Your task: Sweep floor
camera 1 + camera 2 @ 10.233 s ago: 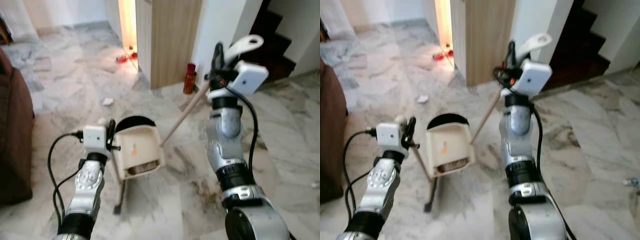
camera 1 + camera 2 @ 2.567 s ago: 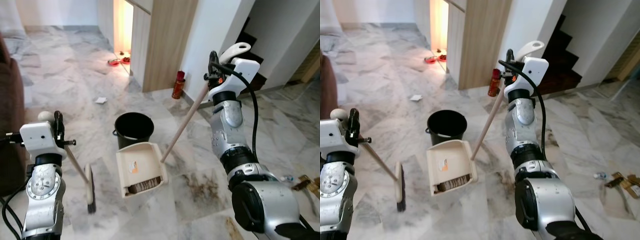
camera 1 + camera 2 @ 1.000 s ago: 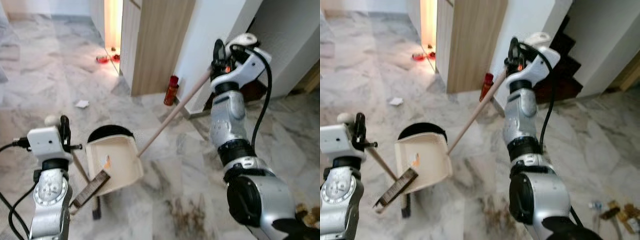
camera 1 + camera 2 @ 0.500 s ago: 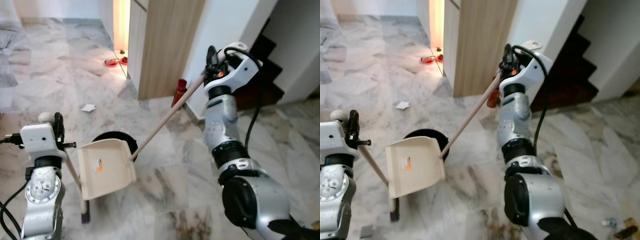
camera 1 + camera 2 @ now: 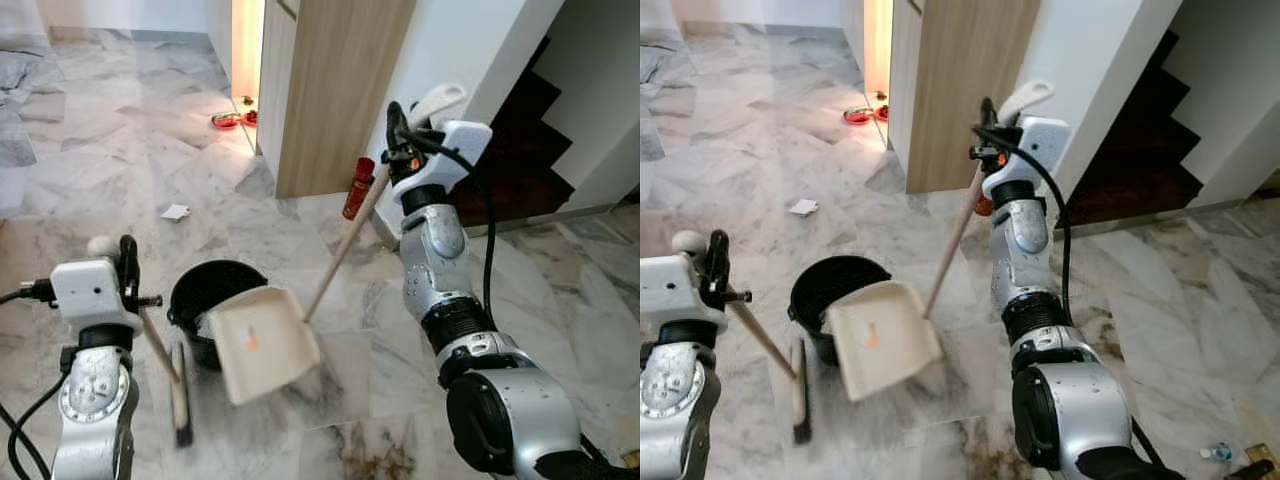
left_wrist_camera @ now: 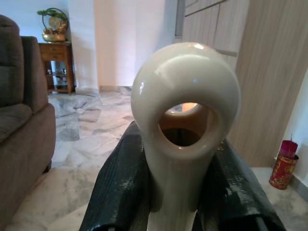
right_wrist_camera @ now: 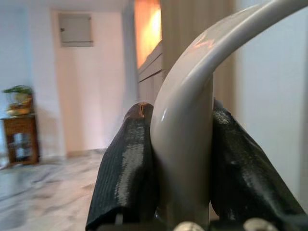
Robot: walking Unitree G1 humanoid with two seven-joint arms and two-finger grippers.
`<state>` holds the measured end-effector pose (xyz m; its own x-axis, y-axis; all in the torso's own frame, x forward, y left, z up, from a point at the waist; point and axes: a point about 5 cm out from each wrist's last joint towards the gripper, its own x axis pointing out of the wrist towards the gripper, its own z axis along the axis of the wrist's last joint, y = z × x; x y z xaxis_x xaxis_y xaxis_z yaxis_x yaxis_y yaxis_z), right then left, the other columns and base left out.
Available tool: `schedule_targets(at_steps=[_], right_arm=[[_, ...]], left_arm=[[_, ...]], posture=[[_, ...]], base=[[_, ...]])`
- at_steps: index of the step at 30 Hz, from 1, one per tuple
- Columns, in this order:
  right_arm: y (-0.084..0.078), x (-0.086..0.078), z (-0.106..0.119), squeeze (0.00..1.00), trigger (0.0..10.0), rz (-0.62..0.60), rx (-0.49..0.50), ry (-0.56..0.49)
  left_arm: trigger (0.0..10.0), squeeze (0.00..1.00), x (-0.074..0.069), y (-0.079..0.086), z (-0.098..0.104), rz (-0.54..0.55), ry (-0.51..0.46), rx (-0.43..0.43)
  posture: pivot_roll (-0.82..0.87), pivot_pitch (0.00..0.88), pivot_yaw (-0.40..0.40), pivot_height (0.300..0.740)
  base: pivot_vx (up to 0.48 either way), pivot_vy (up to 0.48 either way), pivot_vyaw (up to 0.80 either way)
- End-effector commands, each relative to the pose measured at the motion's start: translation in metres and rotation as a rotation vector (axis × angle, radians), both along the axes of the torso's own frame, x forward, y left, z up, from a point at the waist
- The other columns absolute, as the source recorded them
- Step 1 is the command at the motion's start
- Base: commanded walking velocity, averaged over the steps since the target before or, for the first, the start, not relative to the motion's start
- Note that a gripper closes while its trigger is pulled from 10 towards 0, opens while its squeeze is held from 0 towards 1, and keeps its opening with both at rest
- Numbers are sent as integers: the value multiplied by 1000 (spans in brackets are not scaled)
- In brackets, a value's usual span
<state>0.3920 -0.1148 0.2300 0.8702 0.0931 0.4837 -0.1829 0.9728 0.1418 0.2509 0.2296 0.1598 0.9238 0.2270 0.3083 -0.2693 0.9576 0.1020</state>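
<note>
Left eye view: we see the right gripper (image 5: 397, 130) raised high, clamped on the top of the long wooden dustpan handle (image 5: 340, 245). The handle slopes down to the cream dustpan (image 5: 262, 343), which is tilted with its mouth at the rim of the black bucket (image 5: 207, 290) on the marble floor (image 5: 120, 160). The left gripper (image 5: 128, 268) is closed on the upper end of the broom (image 5: 170, 360), whose stick slants down to a brush head resting on the floor just beside the bucket. A white scrap of paper (image 5: 176, 212) lies well apart from the bucket, and a red can (image 5: 358, 188) stands by the wooden cabinet (image 5: 330, 90).

Right eye view: we see the same arrangement; the dustpan overlaps the bucket's near rim.

Left wrist view: we see both black fingers (image 6: 115, 192) pressed against the cream ring-shaped end of the broom handle (image 6: 185, 120). A brown sofa (image 6: 21, 139) stands beyond.

Right wrist view: we see both black fingers (image 7: 126, 173) squeezing the curved cream cap of the dustpan handle
</note>
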Motion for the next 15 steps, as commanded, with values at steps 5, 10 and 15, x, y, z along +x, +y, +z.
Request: schedule_targets(at_steps=[5, 10, 15], right_arm=[[-23, -4, 6, 0, 10000, -147, -99, -66], [-31, -5, -10, 0, 10000, -207, -144, -18], [-38, -7, -33, 0, 10000, -216, -132, 81]], left_arm=[[10000, 0, -1, -12, 11, -43, -61, 7], [10000, 0, -3, -13, 6, -53, -40, 7], [10000, 0, -2, -15, 2, -61, -27, -1]], posture=[[327, 0, -184, 740], [321, 0, -182, 740], [313, 0, -186, 740]], base=[[0, 0, 0], [0, 0, 0], [0, 0, 0]])
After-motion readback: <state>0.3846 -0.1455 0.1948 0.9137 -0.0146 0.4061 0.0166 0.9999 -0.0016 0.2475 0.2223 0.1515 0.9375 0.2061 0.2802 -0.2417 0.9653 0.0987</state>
